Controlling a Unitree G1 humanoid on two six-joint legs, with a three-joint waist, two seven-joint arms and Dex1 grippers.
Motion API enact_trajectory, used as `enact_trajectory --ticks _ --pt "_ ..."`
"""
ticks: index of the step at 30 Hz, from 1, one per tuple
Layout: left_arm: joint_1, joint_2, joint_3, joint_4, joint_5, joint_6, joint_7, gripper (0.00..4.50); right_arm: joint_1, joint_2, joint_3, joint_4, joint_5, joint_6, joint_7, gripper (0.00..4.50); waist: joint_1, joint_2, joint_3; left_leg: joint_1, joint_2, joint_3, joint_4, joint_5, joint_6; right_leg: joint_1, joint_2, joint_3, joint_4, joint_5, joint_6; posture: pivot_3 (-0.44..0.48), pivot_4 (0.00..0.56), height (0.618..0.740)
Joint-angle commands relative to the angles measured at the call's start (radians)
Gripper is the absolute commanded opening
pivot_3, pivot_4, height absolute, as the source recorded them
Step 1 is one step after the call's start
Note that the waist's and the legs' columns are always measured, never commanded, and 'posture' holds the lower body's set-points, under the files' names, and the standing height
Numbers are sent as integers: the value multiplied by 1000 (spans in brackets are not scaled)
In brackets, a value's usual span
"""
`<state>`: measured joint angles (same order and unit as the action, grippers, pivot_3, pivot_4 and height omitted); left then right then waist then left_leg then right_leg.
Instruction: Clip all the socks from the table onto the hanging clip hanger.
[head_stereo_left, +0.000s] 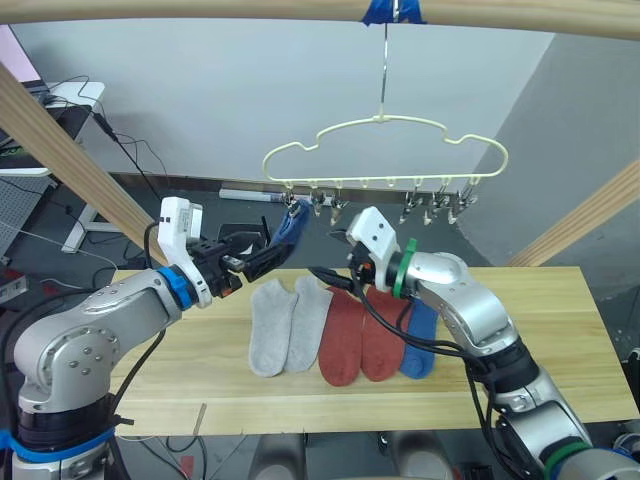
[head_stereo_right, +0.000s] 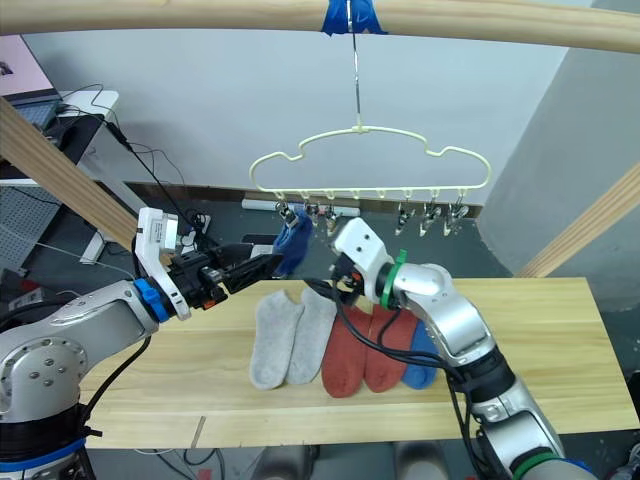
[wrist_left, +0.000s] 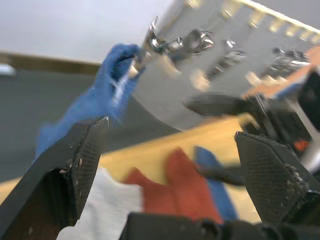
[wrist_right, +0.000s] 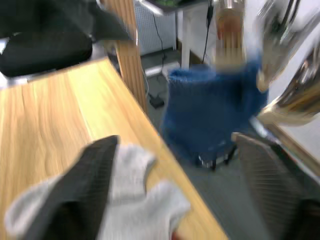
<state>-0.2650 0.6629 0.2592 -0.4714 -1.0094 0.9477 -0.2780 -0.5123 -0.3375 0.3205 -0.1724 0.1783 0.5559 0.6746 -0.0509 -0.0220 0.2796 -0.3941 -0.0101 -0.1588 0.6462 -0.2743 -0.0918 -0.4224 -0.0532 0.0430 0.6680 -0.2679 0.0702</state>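
Note:
The pale yellow clip hanger (head_stereo_left: 385, 150) hangs by its long hook from the top pole. A blue sock (head_stereo_left: 292, 228) dangles from its leftmost clip, also seen in the left wrist view as the blue sock (wrist_left: 107, 100). My left gripper (head_stereo_left: 265, 256) is open, its fingertips right beside the lower part of that sock. My right gripper (head_stereo_left: 335, 264) is open too, just right of and below the sock (wrist_right: 215, 115). On the table (head_stereo_left: 560, 340) lie two grey socks (head_stereo_left: 288, 325), two rust red socks (head_stereo_left: 360, 338) and one blue sock (head_stereo_left: 420, 338) in a row.
Slanted wooden frame poles (head_stereo_left: 70, 160) rise at both sides of the table, and a horizontal pole (head_stereo_left: 200, 10) crosses overhead. A desk with cables (head_stereo_left: 70, 100) stands at the back left. Several free metal clips (head_stereo_left: 435, 205) hang along the hanger's bar.

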Motion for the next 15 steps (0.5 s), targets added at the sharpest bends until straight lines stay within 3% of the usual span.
enact_trajectory --ticks 1,8,9,15 --pt "17 -19 -81 -84 123 -105 -30 4500 46 -72 -75 -121 32 6 34 4481 0 0 0 0 0 0 0 0 0 0 0 0 -1 0 0 -38 267 740" --pt "84 -80 -164 -125 311 -269 -51 4500 121 -164 -195 -301 172 113 70 4481 -15 0 0 -1 2 1 -1 -1 2 0 0 0 -2 0 0 -64 273 740" --pt "118 -124 -182 -133 371 -344 -25 4500 137 -168 -232 -347 215 143 65 4481 -16 0 0 -1 2 1 -1 -1 3 0 1 0 -1 1 -1 -73 271 740" --pt "204 -256 -314 -158 602 -536 27 2853 172 -158 -288 -452 292 206 4 4500 -12 1 0 -1 1 2 1 -2 5 1 0 1 -2 2 0 -95 274 740"
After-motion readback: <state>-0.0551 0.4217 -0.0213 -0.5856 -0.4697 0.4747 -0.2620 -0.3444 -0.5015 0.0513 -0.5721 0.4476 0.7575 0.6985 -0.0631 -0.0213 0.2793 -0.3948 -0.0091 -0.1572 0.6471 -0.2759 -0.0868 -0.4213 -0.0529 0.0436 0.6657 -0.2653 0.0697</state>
